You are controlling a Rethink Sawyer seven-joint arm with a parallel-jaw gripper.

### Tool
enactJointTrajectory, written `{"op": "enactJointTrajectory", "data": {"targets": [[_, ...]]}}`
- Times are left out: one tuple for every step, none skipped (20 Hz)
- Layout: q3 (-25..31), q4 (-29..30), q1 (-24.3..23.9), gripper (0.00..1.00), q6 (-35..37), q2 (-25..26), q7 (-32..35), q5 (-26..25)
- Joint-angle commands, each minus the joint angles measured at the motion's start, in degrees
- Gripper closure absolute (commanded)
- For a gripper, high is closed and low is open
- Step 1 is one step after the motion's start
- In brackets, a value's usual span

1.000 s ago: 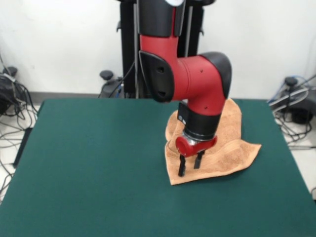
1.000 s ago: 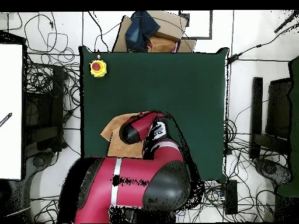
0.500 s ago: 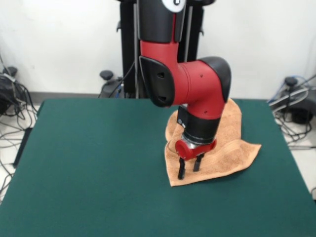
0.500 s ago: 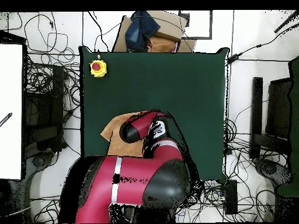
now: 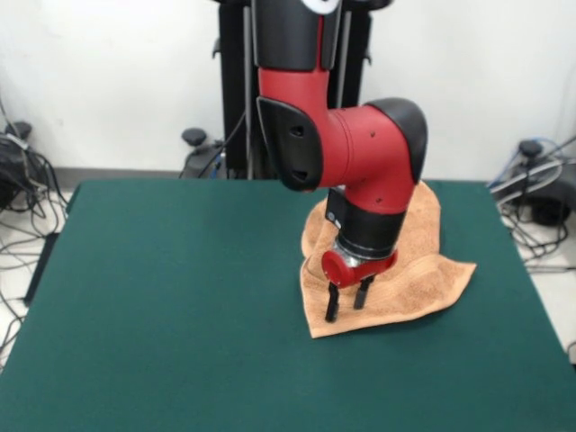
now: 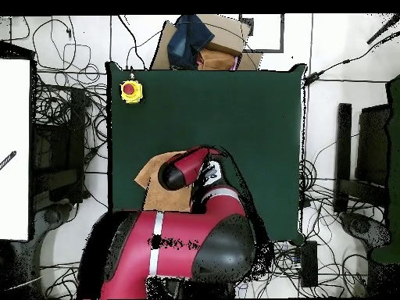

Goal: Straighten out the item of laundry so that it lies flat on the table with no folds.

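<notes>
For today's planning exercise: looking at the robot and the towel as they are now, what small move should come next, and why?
Probably close the gripper on the towel near its front corner, then pull outward. The gripper is open with its tips at the cloth, and the towel lies crumpled on the table, not flat.

2 cameras cover 1 scene. The front view sits across the table (image 5: 180, 315) from the robot and looks slightly down at it, close enough that the green top fills the lower half and the arm (image 5: 351, 153) comes down from the top edge. The overhead view looks straight down from high up, taking in the whole table (image 6: 234, 117), surrounding cables and floor, with the arm (image 6: 187, 242) at the bottom. Both show the table, arm and towel (image 5: 423, 261).
</notes>
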Motion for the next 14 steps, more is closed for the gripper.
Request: {"op": "enactJointTrajectory", "data": {"targets": [[3.28,0.98,0.34,0.0,6.13,0.91,-3.18,-2.97],[3.25,0.63,0.38,0.0,6.36,1.23,-3.23,-2.99],[3.33,0.72,0.29,0.0,6.36,1.21,-3.3,-3.02],[3.42,0.49,0.34,0.0,6.62,1.3,-3.42,-2.94],[3.39,0.36,0.33,0.0,6.46,1.44,-3.43,-3.04],[3.27,0.07,0.34,0.0,6.26,1.69,-3.41,-3.19],[3.09,-0.2,0.44,0.0,6.13,1.95,-3.31,-3.28],[3.05,-0.58,0.52,0.0,6.13,2.25,-3.25,-3.26],[3.01,-0.64,0.58,0.0,6.09,2.49,-3.24,-3.32],[2.94,-0.59,0.57,0.0,6.12,2.8,-3.24,-3.37],[2.97,-0.45,0.45,0.0,6.38,3.26,-3.26,-3.26],[3.56,-0.66,-0.14,0.0,6.96,4.25,-3.67,-2.92],[3.91,-0.58,-0.6,0.0,7.16,4.9,-3.87,-2.75],[3.93,-0.88,-0.66,0.0,7.69,5.4,-4.22,-2.72]]}}
